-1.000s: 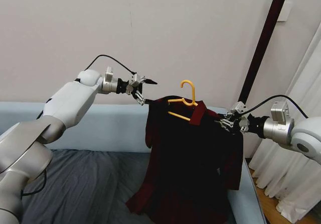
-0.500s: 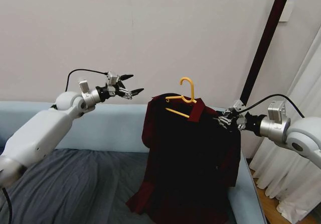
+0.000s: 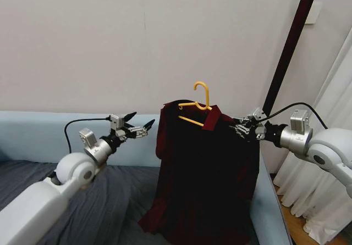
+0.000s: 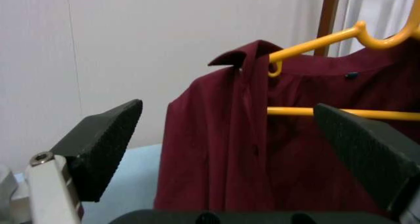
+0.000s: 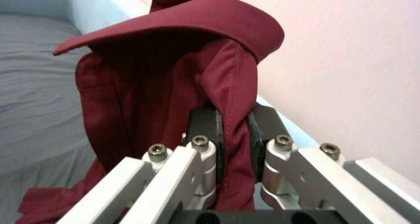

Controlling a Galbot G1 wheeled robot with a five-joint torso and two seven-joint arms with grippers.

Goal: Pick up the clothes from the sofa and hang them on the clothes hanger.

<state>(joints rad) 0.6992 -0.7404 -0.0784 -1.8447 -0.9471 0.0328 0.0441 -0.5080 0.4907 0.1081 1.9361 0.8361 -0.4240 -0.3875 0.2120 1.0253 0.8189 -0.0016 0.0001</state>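
A dark red shirt (image 3: 206, 179) hangs on a yellow hanger (image 3: 199, 103) above the sofa's right end. My right gripper (image 3: 242, 128) is shut on the shirt's right shoulder, and its pads (image 5: 211, 130) pinch a fold of the red cloth (image 5: 196, 52). My left gripper (image 3: 138, 127) stands open to the left of the shirt, apart from it. From the left wrist, the shirt (image 4: 262, 150) and the hanger's bar (image 4: 328, 113) show between the spread fingers (image 4: 102, 145).
The grey-blue sofa (image 3: 33, 135) runs along the white wall, with a dark grey seat (image 3: 126, 201). A dark wooden rack post (image 3: 286, 53) rises behind the right arm. White curtains (image 3: 335, 118) hang at the far right.
My left arm has dropped and drawn back to the left, away from the shirt's left shoulder, with its gripper open. The shirt and hanger have shifted slightly left and up.
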